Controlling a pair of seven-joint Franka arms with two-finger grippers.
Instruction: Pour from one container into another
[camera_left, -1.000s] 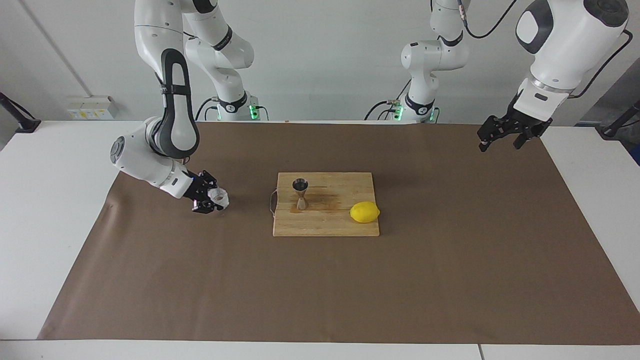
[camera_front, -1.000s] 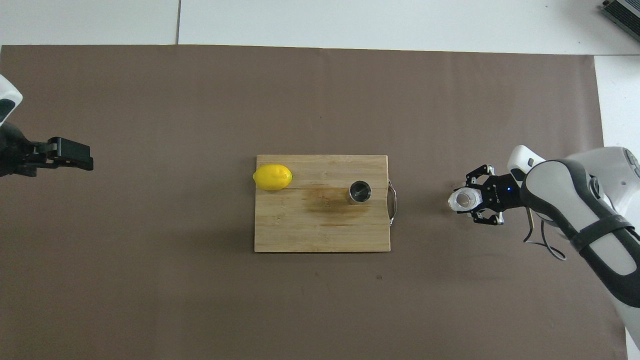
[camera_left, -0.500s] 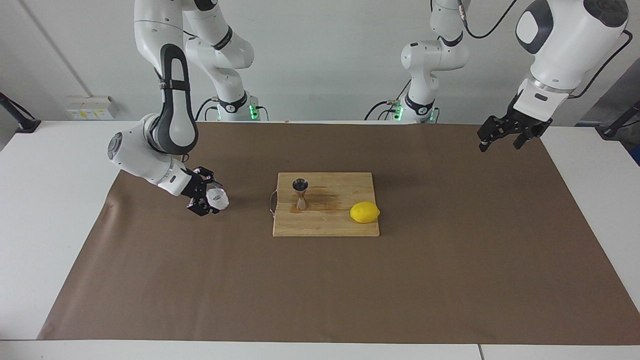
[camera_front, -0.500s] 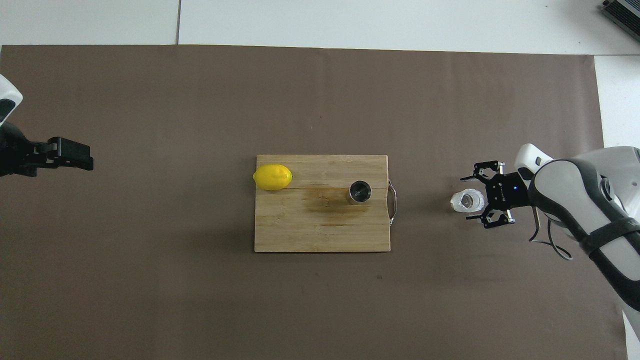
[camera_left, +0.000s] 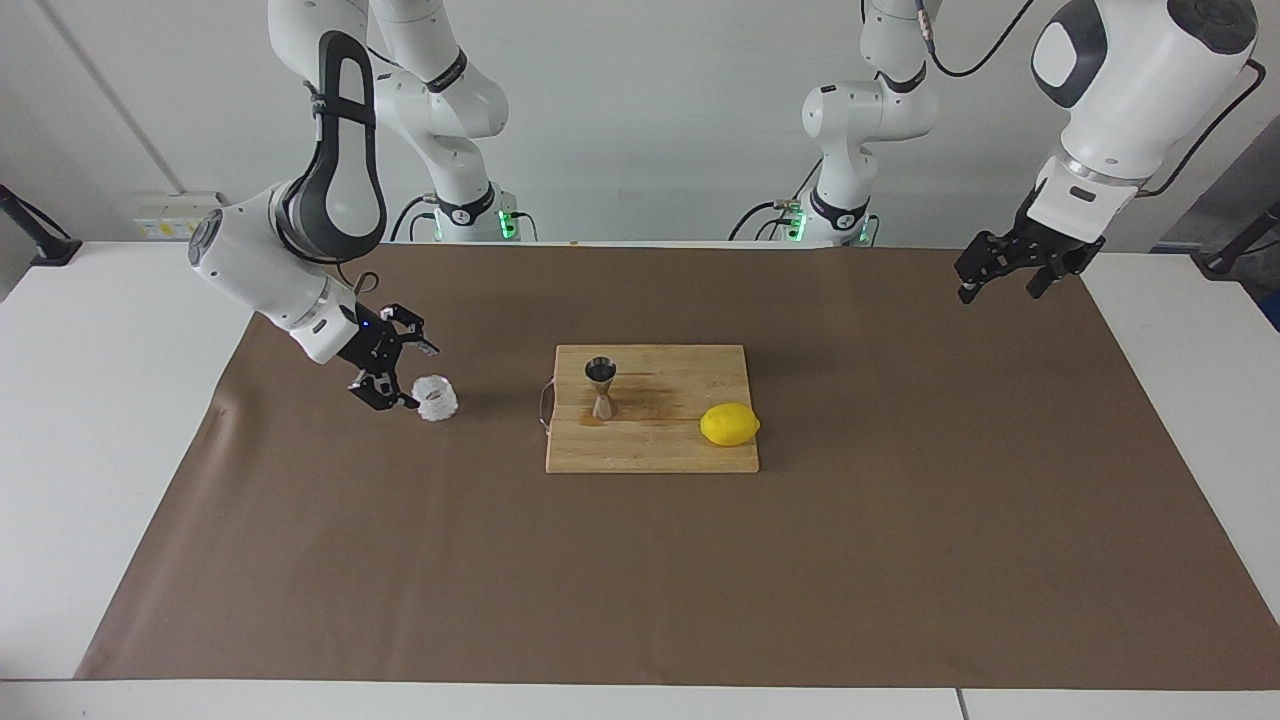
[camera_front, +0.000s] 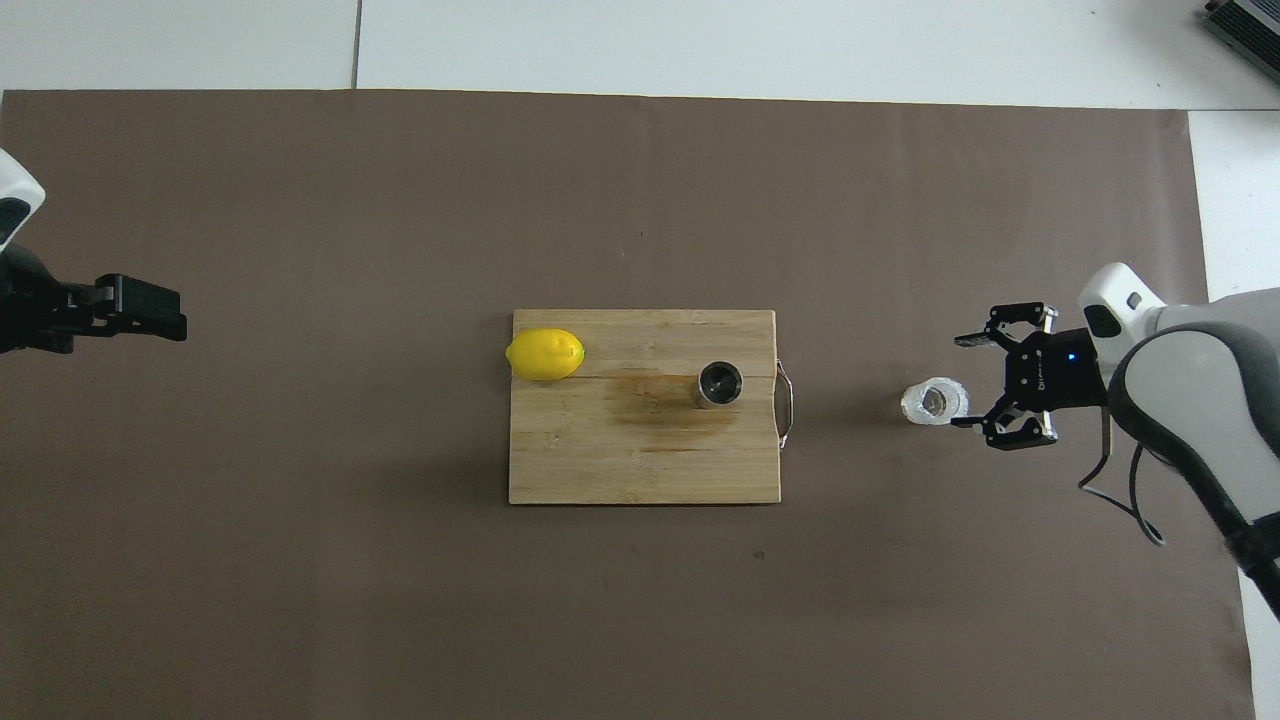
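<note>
A: Facing view. We see the glass cup (camera_left: 436, 398) standing upright on the brown mat (camera_left: 900, 520), mouth up, at the right arm's end of the table and apart from the cutting board (camera_left: 650, 445). The right gripper (camera_left: 412, 376) hangs just beside it, fingers spread, holding nothing.

B: We find the steel jigger (camera_left: 601, 387) upright on the board, long axis vertical, with a lemon (camera_left: 729, 424) lying at the board's edge toward the left arm. The left gripper (camera_left: 993, 278) waits in the air over the mat's corner, fingers apart and empty.

A: Overhead view. We look straight down the cup (camera_front: 933, 402) and the jigger (camera_front: 720, 385); both mouths face the camera.

B: We note the right gripper (camera_front: 966, 382) clear of the cup, and the left gripper (camera_front: 150, 308) over the mat's edge.
</note>
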